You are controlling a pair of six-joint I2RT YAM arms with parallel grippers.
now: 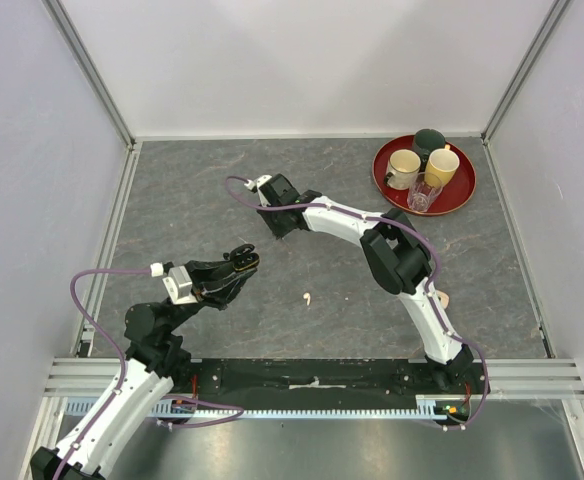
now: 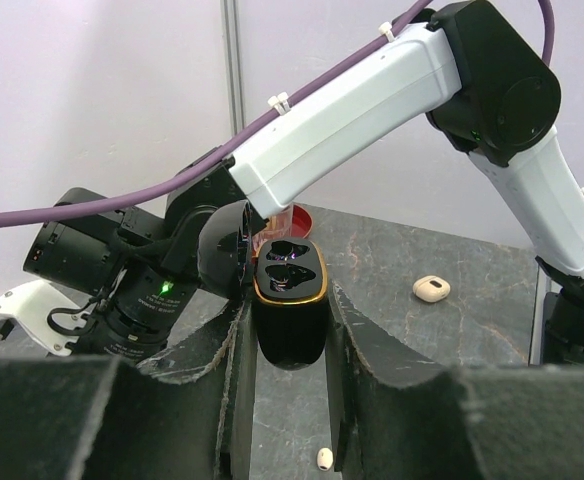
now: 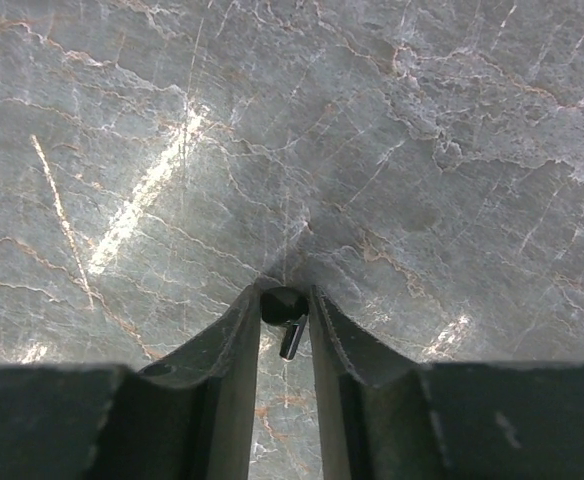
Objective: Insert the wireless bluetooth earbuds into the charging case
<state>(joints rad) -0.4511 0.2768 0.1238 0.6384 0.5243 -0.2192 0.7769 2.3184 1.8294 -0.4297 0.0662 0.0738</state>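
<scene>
My left gripper (image 1: 240,260) is shut on an open black charging case (image 2: 290,300) with a gold rim, held above the table with its lid (image 2: 222,250) swung back. Both sockets look empty. My right gripper (image 1: 280,222) is at mid-table, fingertips down at the surface. In the right wrist view it (image 3: 284,300) is shut on a black earbud (image 3: 283,308), whose stem points back between the fingers. A cream-white earbud (image 1: 307,298) lies on the table between the arms and also shows in the left wrist view (image 2: 324,459). The other earbuds are out of view.
A closed cream-white case (image 2: 431,289) lies by the right arm's lower link (image 1: 442,298). A red tray (image 1: 462,195) with two cups, a glass and a dark lidded pot stands at the back right. The right arm (image 2: 372,110) spans the view behind the black case.
</scene>
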